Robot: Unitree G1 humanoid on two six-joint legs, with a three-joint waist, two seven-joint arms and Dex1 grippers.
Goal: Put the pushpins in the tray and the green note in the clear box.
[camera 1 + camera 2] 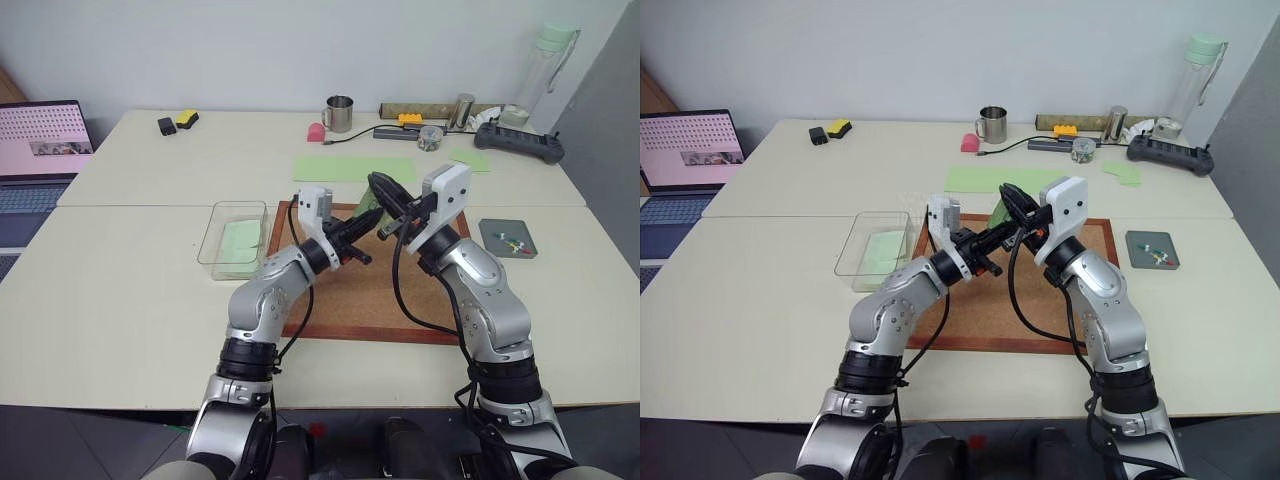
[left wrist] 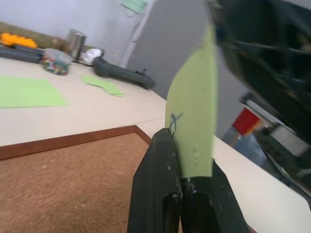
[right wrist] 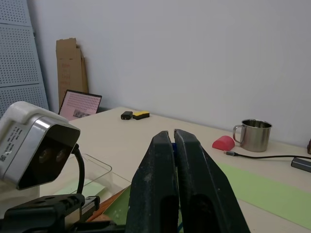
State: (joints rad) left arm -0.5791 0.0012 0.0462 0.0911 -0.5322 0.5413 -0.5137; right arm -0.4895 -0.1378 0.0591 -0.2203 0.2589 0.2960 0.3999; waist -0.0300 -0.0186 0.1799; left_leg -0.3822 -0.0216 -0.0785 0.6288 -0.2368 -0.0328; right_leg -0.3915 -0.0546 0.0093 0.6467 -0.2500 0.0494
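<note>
Here the green note (image 2: 192,121) stands on edge in the air above the cork board (image 1: 350,295), its dark handwritten mark facing sideways. Its lower edge is pinched between the closed black fingers of the left gripper (image 2: 182,182), and its upper part reaches the right gripper (image 3: 174,141), whose fingers are pressed together on the same sheet. The two grippers meet over the far half of the board, the left one reaching in from the left and the right one from the right.

To the left of the board, touching its frame, sits the clear box (image 1: 215,235), with a pale green piece of paper lying flat inside it. On the right of the board, apart from it, lies the tray (image 1: 508,238) with a few pushpins (image 1: 513,243) on it.

Farther back on the table (image 1: 130,290) lie a long light green paper strip (image 1: 355,168), a metal mug (image 1: 339,113), a small pink object (image 1: 316,131) and a tall clear bottle (image 1: 545,70) with a green lid. A laptop (image 1: 40,140) stands at the left edge.
</note>
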